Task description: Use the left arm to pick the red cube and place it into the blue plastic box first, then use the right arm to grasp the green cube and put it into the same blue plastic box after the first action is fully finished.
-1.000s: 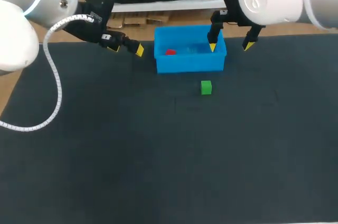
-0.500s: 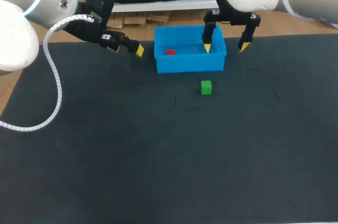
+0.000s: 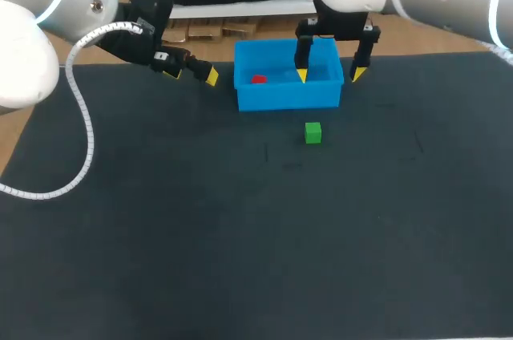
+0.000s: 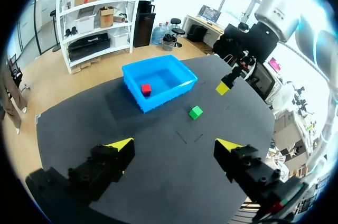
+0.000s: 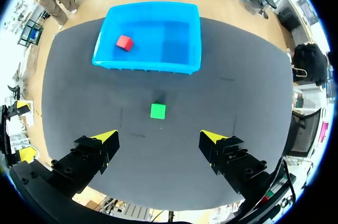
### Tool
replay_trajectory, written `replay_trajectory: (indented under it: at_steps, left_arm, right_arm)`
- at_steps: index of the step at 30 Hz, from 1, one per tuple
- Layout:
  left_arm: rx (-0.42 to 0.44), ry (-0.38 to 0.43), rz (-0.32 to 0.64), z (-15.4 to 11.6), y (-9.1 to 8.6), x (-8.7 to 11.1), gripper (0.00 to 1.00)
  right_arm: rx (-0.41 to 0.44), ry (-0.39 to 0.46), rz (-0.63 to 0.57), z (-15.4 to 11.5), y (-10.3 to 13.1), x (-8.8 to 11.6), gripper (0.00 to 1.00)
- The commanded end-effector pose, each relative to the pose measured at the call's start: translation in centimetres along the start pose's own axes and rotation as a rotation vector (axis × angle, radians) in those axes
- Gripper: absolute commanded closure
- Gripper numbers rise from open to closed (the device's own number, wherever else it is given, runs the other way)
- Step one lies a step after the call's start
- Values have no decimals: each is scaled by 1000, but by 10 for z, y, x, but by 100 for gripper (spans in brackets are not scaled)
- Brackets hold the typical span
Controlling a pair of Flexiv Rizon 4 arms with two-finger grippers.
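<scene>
The left gripper is kept unmoved beside the blue plastic box, jaws open and empty. The red cube is seen inside the box, so step 1 is judged done. The right gripper, jaws open, has been swung leftward above the box. The green cube lies untouched just before the box. Only in the right wrist view is it shown ahead, centred between the fingers.

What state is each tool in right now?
Left tool: open, holding nothing.
Right tool: open, holding nothing.
</scene>
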State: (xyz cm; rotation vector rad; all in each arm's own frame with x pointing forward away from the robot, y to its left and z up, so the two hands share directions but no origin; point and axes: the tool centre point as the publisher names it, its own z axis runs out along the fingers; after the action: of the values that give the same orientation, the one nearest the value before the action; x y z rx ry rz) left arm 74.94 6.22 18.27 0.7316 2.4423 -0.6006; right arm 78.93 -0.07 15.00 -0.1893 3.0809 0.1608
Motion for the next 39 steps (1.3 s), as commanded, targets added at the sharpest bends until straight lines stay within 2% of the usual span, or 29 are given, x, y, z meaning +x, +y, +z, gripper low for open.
replay_trajectory:
  at_steps: [1,20,30,39]
  left_arm:
    - [5,-5,3,0,1,1,0]
    - [5,-5,3,0,1,1,0]
    - [5,-5,3,0,1,1,0]
    - [5,-5,3,0,1,1,0]
  right_arm:
    - [-2,2,2,3,2,-4,0]
    - [30,23,0,21,11,-1,0]
    - [80,37,-39,38,20,2,0]
    - [88,30,-37,49,17,-2,0]
